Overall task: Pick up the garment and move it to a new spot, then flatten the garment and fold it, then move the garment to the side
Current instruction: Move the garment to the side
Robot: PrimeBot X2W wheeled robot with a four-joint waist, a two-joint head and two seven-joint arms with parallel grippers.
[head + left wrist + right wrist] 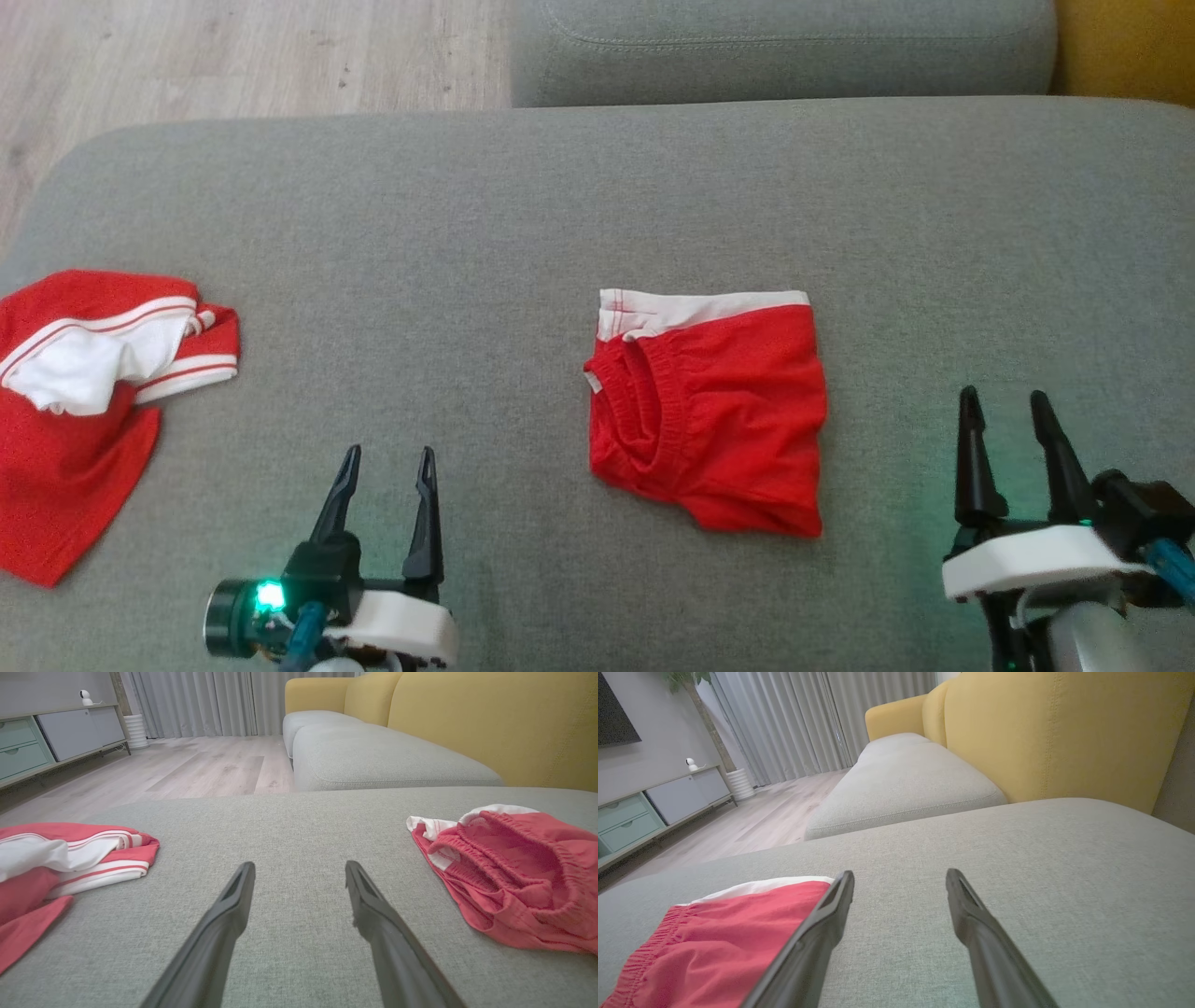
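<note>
One grey cushion (448, 215) is seen spanning the frame, with bare fabric open between things. Two red garments are counted: the folded garment (719, 420) at centre and a crumpled garment (65, 448) cut by the left edge. Two grippers are counted, the left gripper (387, 455) at lower left and the right gripper (1004, 394) at lower right, both spread wide and empty.

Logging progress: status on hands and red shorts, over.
Open and empty: left hand, right hand. Folded red shorts lie between them. Far left, second red garment.

- folded garment (719, 420) on seat cushion (467, 215), between left gripper (389, 451) and right gripper (1004, 393)
- crumpled garment (75, 411) left of left gripper, at seat cushion's left edge
- second cushion (784, 51) ahead of both, past the seat
</note>
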